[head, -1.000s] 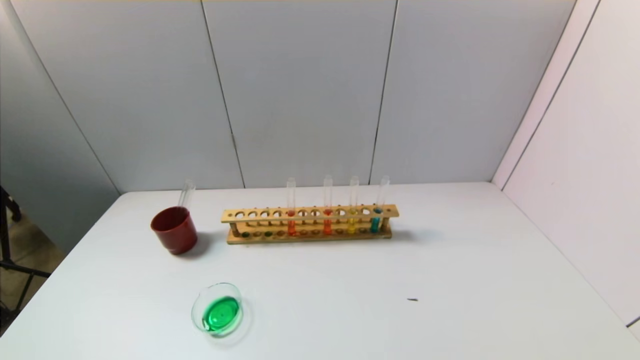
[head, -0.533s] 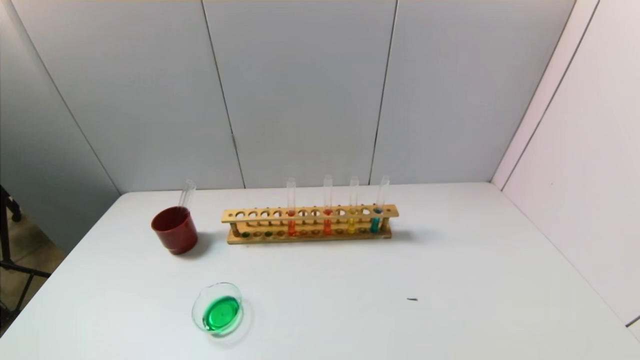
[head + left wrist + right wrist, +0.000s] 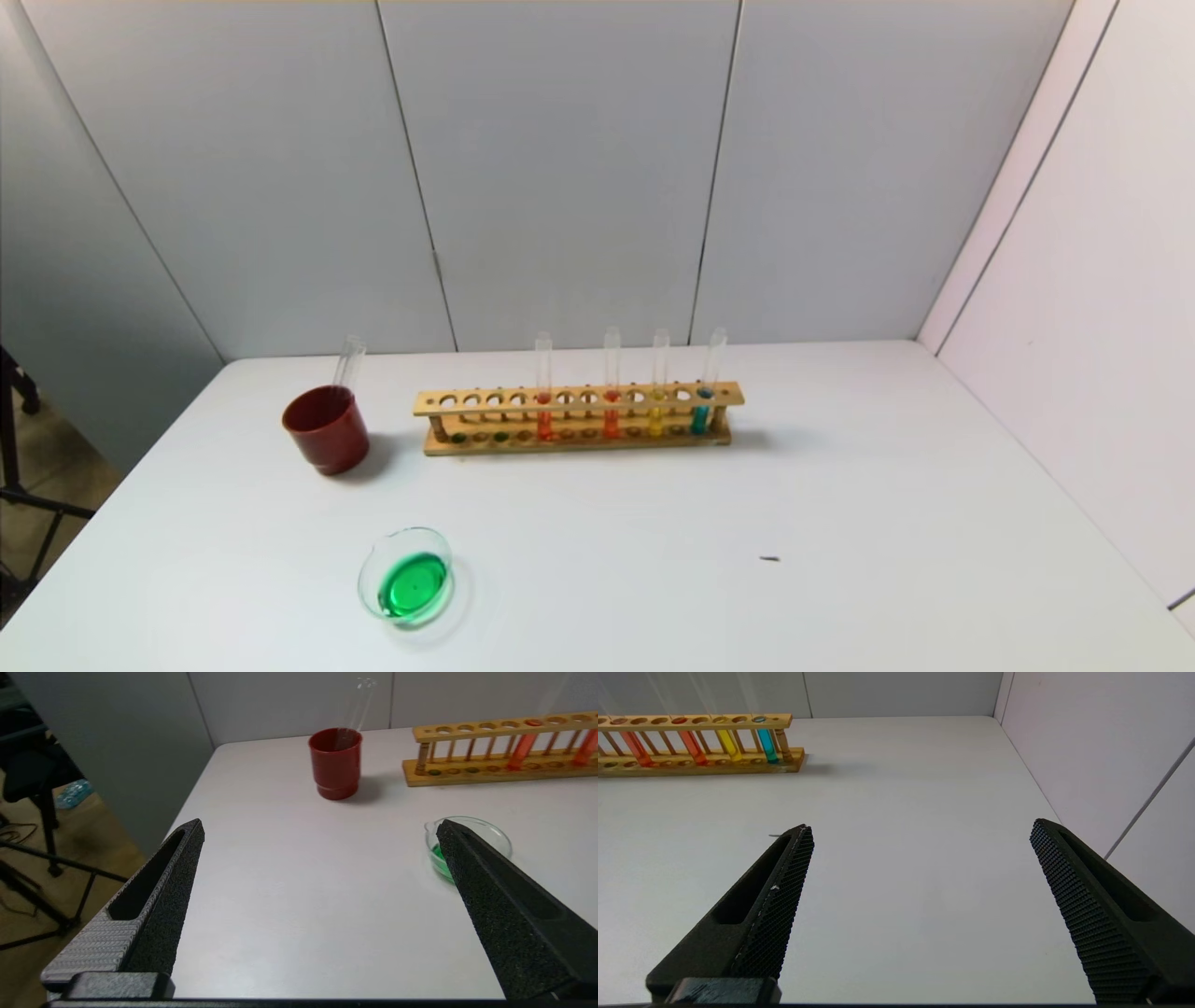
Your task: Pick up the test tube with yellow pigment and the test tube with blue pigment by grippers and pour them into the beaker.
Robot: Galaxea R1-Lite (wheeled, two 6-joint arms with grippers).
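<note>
While both tools (image 3: 317,828) (image 3: 920,828) gape empty, the beaker (image 3: 407,577) holds green, seemingly shallow liquid.

Bright, even light; soft shadows right of the rack (image 3: 579,417) (edges slightly blurred).

I work at a lab bench: a wooden test-tube rack (image 3: 579,417) stands behind a glass beaker (image 3: 407,577) on my white table (image 3: 840,523).
</note>
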